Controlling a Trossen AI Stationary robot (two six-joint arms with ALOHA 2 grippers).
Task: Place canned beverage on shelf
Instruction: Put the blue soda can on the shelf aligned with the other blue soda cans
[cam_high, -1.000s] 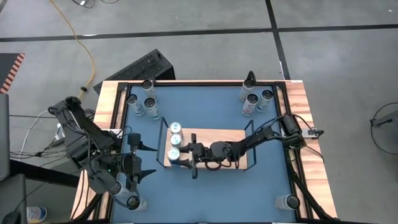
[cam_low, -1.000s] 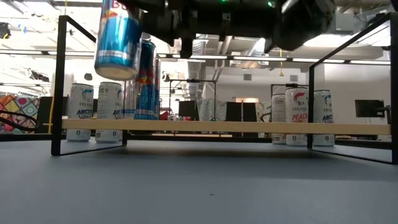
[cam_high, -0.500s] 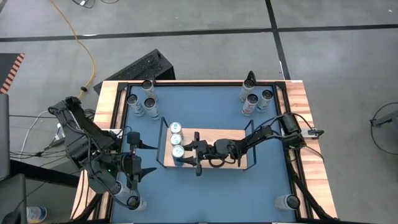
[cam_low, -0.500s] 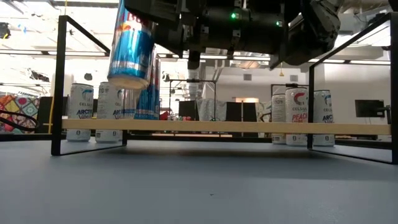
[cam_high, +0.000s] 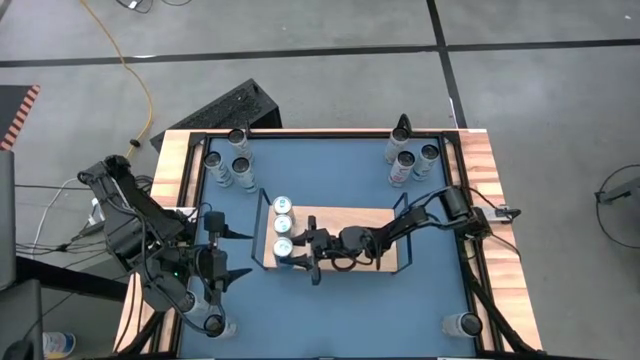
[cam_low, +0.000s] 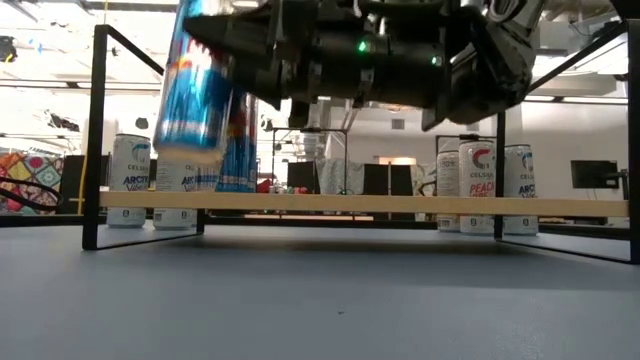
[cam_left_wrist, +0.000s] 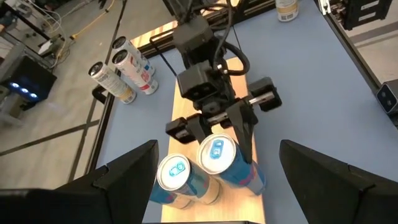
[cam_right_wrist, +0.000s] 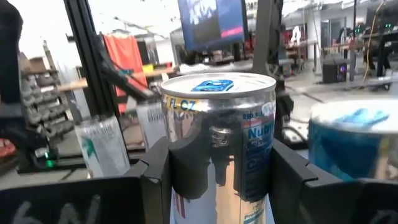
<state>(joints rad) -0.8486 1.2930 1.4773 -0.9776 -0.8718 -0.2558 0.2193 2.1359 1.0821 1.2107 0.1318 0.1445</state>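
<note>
The right gripper (cam_high: 287, 254) clamped a tall blue-and-silver beverage can (cam_low: 195, 85), its dark fingers (cam_right_wrist: 189, 165) pressed against the can's sides. In the low view the can hung tilted, its base just above the light-wood shelf board in a thin black wire frame (cam_low: 350, 204), at the shelf's left end. Just beyond it on the board stood two more blue-and-silver cans (cam_high: 281, 214) in a row. The left gripper (cam_high: 222, 256) waited near the table's front-left corner with its jaws spread wide and empty. Farther back, clusters of pale cans (cam_high: 227, 165) stood on the blue tabletop (cam_high: 340, 170) at both rear corners.
</note>
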